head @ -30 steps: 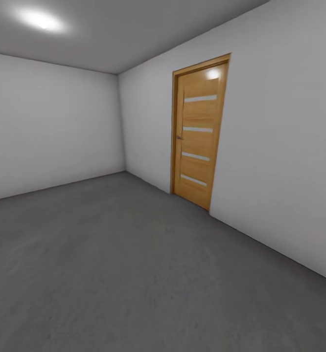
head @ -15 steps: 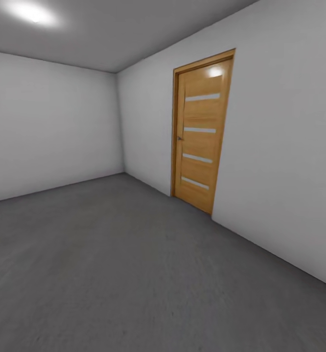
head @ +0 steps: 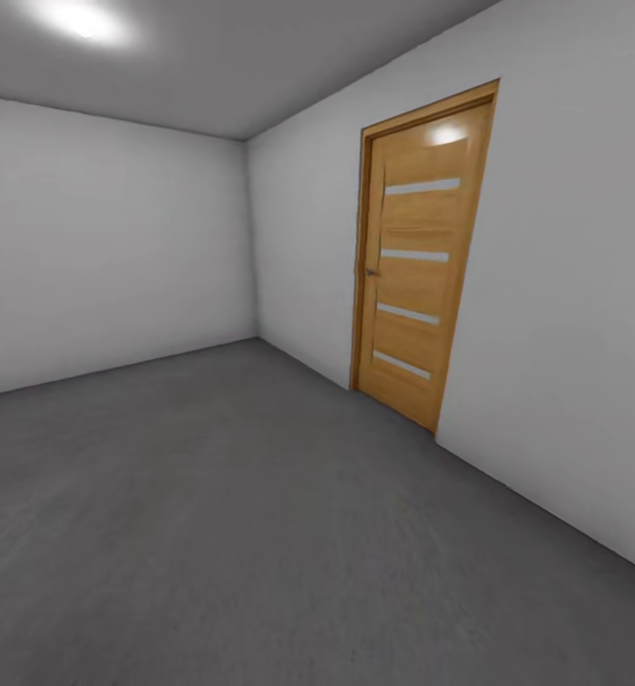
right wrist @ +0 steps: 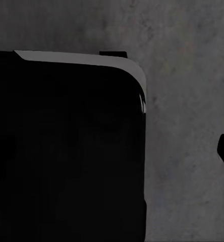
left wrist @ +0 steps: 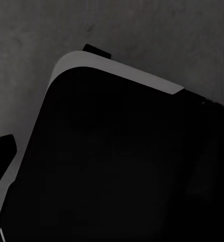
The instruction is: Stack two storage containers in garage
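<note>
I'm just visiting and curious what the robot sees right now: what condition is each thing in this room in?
Wooden door: shut, flush in its frame.
Ceiling light: on, glowing white.
Floor: dark grey, rough.
Black robot base: standing on the grey floor, seen from both wrist cameras.

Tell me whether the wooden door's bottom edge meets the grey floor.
Touching. In the head view the wooden door runs down to the dark grey floor, with no gap showing along its bottom edge.
</note>
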You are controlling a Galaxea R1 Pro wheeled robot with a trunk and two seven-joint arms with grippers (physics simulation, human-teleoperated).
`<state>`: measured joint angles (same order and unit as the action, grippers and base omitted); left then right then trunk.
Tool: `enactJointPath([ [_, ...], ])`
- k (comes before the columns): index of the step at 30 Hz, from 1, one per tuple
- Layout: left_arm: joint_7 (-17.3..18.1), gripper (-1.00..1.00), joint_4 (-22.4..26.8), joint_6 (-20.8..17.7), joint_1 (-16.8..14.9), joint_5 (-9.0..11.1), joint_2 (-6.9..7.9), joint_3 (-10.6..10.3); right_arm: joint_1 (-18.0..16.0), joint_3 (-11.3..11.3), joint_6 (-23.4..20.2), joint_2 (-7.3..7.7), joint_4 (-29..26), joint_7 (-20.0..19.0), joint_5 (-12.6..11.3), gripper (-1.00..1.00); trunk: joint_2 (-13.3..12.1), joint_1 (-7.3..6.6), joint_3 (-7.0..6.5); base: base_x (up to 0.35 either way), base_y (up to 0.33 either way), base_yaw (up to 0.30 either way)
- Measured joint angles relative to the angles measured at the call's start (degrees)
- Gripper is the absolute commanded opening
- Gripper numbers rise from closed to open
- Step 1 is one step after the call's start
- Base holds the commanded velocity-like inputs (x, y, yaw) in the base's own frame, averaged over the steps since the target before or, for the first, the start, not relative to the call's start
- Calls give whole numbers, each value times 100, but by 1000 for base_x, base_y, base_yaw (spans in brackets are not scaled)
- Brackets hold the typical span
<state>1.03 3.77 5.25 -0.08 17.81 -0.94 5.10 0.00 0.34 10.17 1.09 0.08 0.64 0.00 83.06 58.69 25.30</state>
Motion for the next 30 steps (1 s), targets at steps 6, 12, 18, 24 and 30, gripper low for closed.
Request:
enactJointPath([
  [6, 0, 100, 1, -1, 0, 0, 0, 0, 0, 1, 8, 4, 0, 0, 0, 100, 0, 0, 0, 324, 0, 31],
  [12, 0, 100, 1, -1, 0, 0, 0, 0, 0, 5, 9, 5, 0, 0, 5, 100, 0, 0, 0, 324, 0, 3],
  [18, 0, 100, 1, -1, 0, 0, 0, 0, 0, 6, 9, 9, 0, -11, 8, 100, 0, 0, 0, 324, 0, 0],
  [24, 0, 100, 1, -1, 0, 0, 0, -1, 0, 6, 8, 11, 0, -16, 10, 100, 0, 0, 0, 324, 0, 0],
  [30, 0, 100, 1, -1, 0, 0, 0, -2, 0, 6, 9, 13, 0, -16, 8, 100, 0, 0, 0, 324, 0, 0],
])
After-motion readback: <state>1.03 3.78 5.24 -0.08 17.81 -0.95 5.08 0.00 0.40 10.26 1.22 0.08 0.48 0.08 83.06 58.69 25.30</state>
